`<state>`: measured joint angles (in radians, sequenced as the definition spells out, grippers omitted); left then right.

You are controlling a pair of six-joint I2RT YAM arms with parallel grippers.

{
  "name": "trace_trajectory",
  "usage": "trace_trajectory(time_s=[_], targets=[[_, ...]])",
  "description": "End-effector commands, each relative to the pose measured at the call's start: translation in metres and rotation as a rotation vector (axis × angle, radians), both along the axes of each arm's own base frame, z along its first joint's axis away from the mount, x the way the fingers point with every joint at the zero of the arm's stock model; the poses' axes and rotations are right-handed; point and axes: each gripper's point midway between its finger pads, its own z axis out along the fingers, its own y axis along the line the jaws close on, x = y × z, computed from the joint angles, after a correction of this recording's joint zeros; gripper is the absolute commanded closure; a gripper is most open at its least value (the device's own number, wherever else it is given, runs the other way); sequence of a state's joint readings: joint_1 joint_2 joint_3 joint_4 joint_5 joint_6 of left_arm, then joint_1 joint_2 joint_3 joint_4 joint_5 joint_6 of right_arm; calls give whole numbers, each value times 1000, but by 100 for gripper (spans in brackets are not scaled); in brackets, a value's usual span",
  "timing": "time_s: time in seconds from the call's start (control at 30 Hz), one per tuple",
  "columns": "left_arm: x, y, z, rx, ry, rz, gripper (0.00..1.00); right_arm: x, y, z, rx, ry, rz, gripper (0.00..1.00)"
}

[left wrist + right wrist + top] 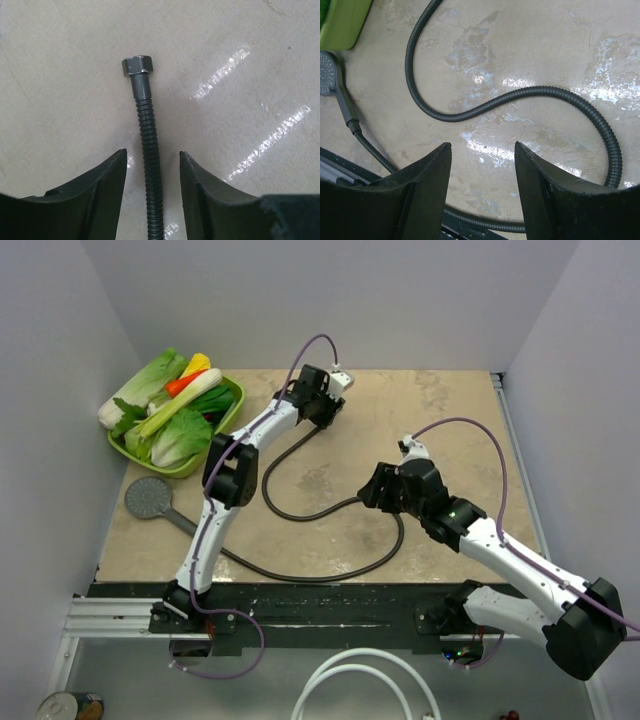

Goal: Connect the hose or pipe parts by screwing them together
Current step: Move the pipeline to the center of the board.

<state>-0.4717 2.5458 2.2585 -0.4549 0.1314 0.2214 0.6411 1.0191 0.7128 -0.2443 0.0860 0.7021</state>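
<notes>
The left jaws stand parted astride the dark hose [149, 150], touching neither side; its end nut [137, 65] lies just beyond their tips on the desk [240, 40]. The right jaws gape empty above a hose loop.

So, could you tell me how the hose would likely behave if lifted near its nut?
Probably floppy: the hose lies in loose curves, so the rest would likely sag and trail. Its ribbed surface should resist slipping. The metal-looking nut may weigh the end down.

Pale grey walls [400, 300] box in a mottled beige tabletop [450, 410] — glossy glare patches
</notes>
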Motion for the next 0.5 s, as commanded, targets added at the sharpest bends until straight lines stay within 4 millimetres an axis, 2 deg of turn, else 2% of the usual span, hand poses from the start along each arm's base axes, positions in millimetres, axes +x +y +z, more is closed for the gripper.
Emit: trace_trajectory(time_s=[0.0, 0.2, 0.27, 0.3, 0.37, 0.4, 0.47], targets=[[-21, -4, -29, 2, 101, -41, 48, 2, 2, 27, 40, -37, -6, 44], [-38, 4, -48, 45, 154, -74, 44, 3, 2, 40, 39, -59, -3, 45], [-42, 7, -53, 63, 167, -88, 48, 3, 0, 42, 30, -63, -8, 46], [-46, 9, -56, 72, 176, -95, 65, 4, 0, 43, 29, -66, -10, 46], [-52, 11, -54, 82, 183, -123, 84, 5, -4, 48, 22, -78, -22, 46], [-65, 13, -61, 87, 218, -147, 100, 6, -6, 48, 11, -81, -30, 46], [-86, 21, -63, 108, 250, -184, 100, 10, -13, 50, -16, -97, -55, 46]])
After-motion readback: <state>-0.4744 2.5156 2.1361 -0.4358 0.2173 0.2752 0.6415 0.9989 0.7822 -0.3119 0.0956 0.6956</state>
